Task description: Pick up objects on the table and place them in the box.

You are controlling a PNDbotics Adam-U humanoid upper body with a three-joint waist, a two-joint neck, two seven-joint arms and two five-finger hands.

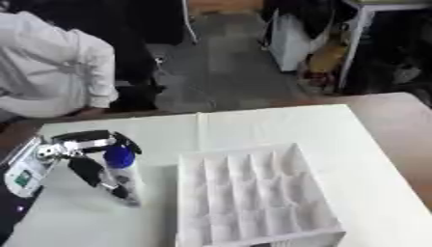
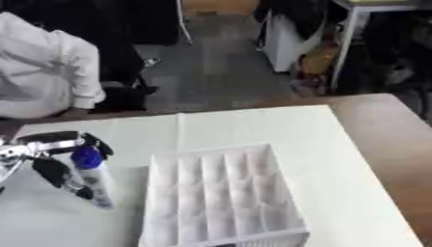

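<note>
Left hand (image 1: pixel 88 161) has its fingers curled around a blue-capped bottle (image 1: pixel 123 173), just left of the white divided box (image 1: pixel 253 193) on the white-covered table (image 1: pixel 278 125), grey floor behind.

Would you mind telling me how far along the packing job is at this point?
Nothing looks packed yet: the compartments of the white box that can be seen hold nothing. In hand: the left hand has its fingers curled round a clear bottle with a blue cap, left of the box. Left to do: carrying it over and setting it into a compartment.

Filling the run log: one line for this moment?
left hand: shut on bottle | bottle: left of box | right hand: unseen
</note>
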